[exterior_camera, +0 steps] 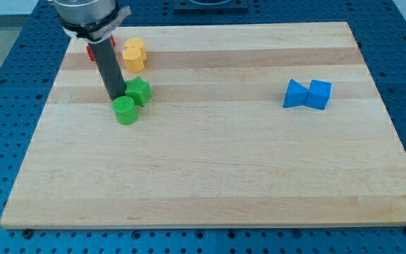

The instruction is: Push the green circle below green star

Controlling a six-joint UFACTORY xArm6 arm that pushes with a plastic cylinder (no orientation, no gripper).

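Note:
The green circle (125,111) lies on the wooden board (210,162) at the view's upper left. The green star (139,91) sits just above and right of it, touching or nearly touching. My tip (115,97) stands at the upper left edge of the green circle and just left of the green star, close against both.
A yellow block (134,54) lies above the green star. A red block (90,51) is partly hidden behind the rod at the top left. Two blue blocks (307,94) sit side by side at the view's right.

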